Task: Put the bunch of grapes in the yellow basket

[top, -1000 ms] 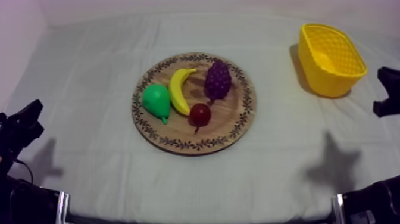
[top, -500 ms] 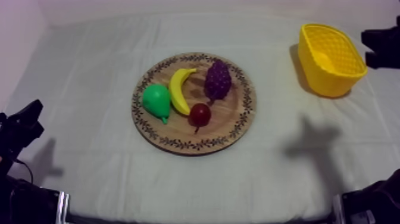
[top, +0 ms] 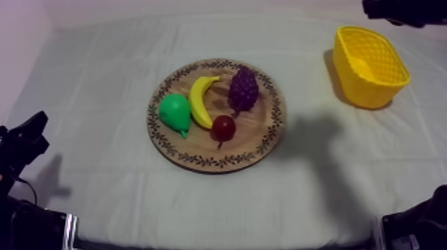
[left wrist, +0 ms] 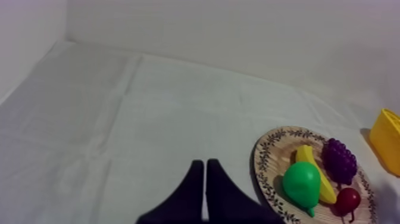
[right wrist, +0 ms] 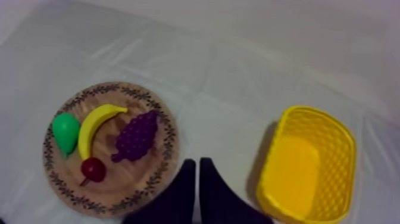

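Observation:
The purple bunch of grapes (top: 243, 89) lies on the right part of the round wooden board (top: 266, 143), beside a banana (top: 201, 100). The yellow basket (top: 369, 65) stands at the back right, with nothing in it. My right arm (top: 399, 10) comes in at the upper right, behind the basket. In the right wrist view my right gripper (right wrist: 197, 162) is shut, hanging high over the cloth, its tips seen between the grapes (right wrist: 137, 137) and the basket (right wrist: 306, 164). My left gripper (left wrist: 205, 167) is shut and hangs above the cloth at the left, well short of the board's rim (left wrist: 260, 161).
A green pear (top: 175, 113) and a small red fruit (top: 223, 126) share the board with the banana. The right arm's shadow falls on the cloth just right of the board. Open cloth lies between board and basket.
My right arm has swung up from the right edge, past the basket, to the upper right corner. Its shadow slid left towards the board. The left arm and the fruit stayed put.

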Robot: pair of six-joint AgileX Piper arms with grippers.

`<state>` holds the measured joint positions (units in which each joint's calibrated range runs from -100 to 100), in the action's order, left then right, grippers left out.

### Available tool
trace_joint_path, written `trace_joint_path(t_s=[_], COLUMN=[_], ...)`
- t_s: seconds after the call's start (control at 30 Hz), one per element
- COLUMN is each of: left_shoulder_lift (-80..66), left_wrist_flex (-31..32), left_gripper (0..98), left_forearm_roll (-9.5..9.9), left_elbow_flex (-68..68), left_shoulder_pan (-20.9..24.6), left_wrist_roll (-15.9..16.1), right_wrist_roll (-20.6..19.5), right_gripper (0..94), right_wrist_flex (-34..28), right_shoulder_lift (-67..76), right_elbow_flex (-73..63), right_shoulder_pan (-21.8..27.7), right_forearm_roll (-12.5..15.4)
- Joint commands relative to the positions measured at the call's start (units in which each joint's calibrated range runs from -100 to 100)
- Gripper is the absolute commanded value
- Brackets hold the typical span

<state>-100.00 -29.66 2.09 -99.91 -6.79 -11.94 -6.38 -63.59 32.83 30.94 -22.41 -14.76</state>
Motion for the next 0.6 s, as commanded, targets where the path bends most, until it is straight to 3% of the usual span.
trace_joint_path(t_s=[0.0, 0.3, 0.57], left_shoulder_lift=[0.0, 0.0, 0.0], left_wrist_flex=[0.0, 0.0, 0.0], left_gripper=[0.1, 0.1, 0.1], left_forearm_roll=[-0.01, -0.01, -0.01], left_elbow_flex=[0.0, 0.0, 0.0], left_shoulder_pan=[0.0, 0.0, 0.0], left_wrist_roll=[0.0, 0.0, 0.0], right_wrist_roll=[-1.8, -8.8, -13.8], right_gripper=[0.2, 0.2, 0.2], right_wrist_flex=[-3.2, -14.0, -19.4], right_shoulder_lift=[-4.1, -18.0, -28.9], right_elbow_flex=[-5.1, -19.3, -27.1], right_shoulder_pan=[-1.7, -6.1, -6.9], right_forearm_roll=[-0.3, -1.8, -2.6])
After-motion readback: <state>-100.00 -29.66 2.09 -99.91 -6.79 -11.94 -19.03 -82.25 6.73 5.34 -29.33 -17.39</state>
